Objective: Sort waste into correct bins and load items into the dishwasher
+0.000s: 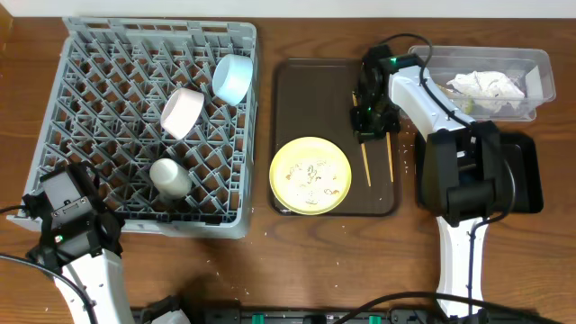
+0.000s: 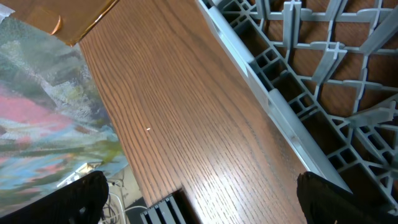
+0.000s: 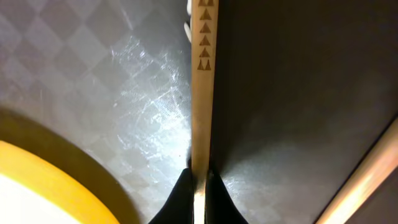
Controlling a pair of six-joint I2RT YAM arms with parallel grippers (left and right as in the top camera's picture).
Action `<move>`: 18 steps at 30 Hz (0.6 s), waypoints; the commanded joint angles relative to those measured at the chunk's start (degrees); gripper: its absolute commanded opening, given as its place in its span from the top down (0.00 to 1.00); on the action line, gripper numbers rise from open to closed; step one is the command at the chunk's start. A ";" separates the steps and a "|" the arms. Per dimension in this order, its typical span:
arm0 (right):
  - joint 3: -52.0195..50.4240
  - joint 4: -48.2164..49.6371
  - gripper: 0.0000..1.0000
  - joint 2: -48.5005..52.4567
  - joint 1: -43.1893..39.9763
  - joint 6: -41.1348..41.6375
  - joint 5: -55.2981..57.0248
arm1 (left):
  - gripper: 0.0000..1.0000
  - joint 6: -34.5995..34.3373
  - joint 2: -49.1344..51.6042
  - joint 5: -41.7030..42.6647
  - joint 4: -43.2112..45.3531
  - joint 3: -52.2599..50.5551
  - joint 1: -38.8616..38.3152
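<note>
While the grey dish rack (image 1: 99, 99) at the table's left carries the light blue bowl (image 1: 232, 77), the pinkish-white bowl (image 1: 182, 112) and the cream cup (image 1: 169, 177), the brown serving tray (image 1: 315, 99) beside it bears the pale yellow plate (image 1: 310, 175) and two wooden chopsticks (image 1: 365, 164). Further right, the clear tub (image 1: 540, 63) holds the crumpled white napkin (image 1: 486, 85), with the black tray (image 1: 526, 180) next to it. The right gripper (image 3: 199, 186) is pinched on one chopstick (image 3: 202, 93) low over the serving tray, and the left gripper (image 2: 199, 199) hangs with fingers wide apart above bare table by the rack's edge, holding nothing.
</note>
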 commanded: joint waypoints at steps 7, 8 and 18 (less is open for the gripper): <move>-1.14 -0.39 0.99 0.92 0.79 -0.20 -0.33 | 0.02 0.79 -0.09 -0.50 -0.17 0.94 0.28; -1.14 -0.35 0.99 0.92 1.01 -0.20 -0.33 | 0.02 0.79 -0.09 -0.50 -0.17 0.94 0.28; -1.14 -0.15 0.99 0.92 2.97 -0.20 -0.33 | 0.02 0.79 -0.09 -0.50 -0.17 0.94 0.28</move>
